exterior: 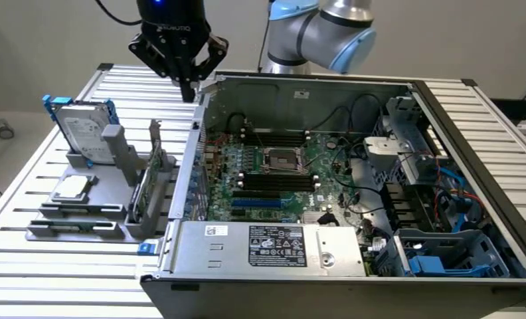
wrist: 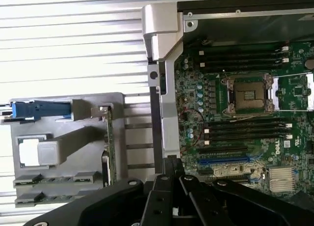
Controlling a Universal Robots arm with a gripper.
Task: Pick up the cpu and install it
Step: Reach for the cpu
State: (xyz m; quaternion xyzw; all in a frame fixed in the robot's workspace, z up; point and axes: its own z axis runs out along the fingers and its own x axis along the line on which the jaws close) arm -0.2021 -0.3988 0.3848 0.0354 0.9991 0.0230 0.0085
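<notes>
1. The gripper (exterior: 189, 92) hangs with its fingers pressed together and nothing between them, above the far corner of the computer case (exterior: 440, 126) on the exterior view's left.
2. The cpu (exterior: 74, 188) lies flat on the grey holder (exterior: 77, 229) outside the case, at the exterior view's left and nearer than the gripper. It is well apart from the fingers.
3. Risk: fingers closed like this would knock or push the chip instead of straddling it.
4. Risk: the chip is thin and flat, so a shallow pinch on its rim could let it tilt or slip.
5. Risk: the upright hard drive (exterior: 82, 129) and the holder's grey posts stand close by, and a careless descent could clip them.
6. Risk: the case wall sits just below the fingertips, and a low sideways move could strike it.
7. Risk: a chip lowered crooked or turned wrongly onto the socket (exterior: 281, 159) could damage the contacts. The socket's frame is open.
8. Writing: white lettering on the motherboard (exterior: 334, 156) looks like "DELL".
9. The label (exterior: 278, 246) on the power supply is too small to read; the white word on the gripper body looks like "ROBOTIQ".
</notes>
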